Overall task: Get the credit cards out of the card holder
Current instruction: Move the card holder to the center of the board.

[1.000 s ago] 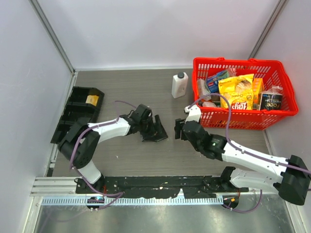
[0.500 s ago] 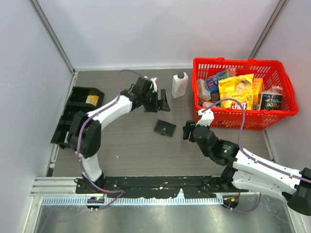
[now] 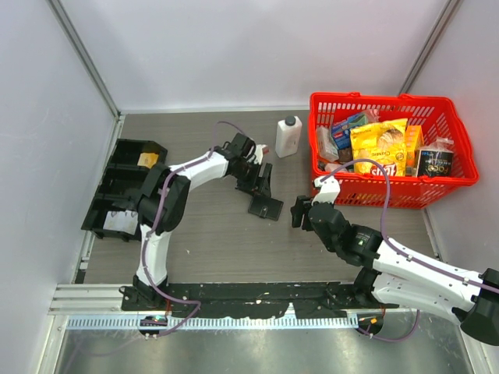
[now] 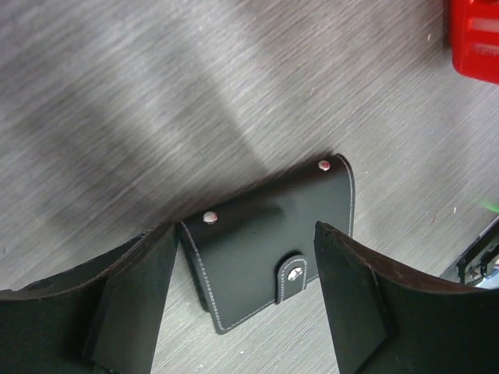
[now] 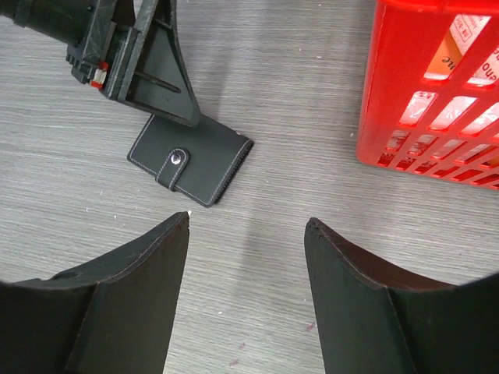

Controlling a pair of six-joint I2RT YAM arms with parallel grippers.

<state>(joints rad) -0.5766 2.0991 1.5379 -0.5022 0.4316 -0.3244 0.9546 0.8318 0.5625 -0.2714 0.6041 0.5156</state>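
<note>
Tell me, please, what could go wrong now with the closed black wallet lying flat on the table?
The card holder lies flat with its snap tab fastened, so no cards show. Tugging the tab with one pincer may only drag it across the table.
The open left pincer hangs over it. Closing on so thin a thing could slip off.
The open right pincer is near the red basket and could bump it.
</note>
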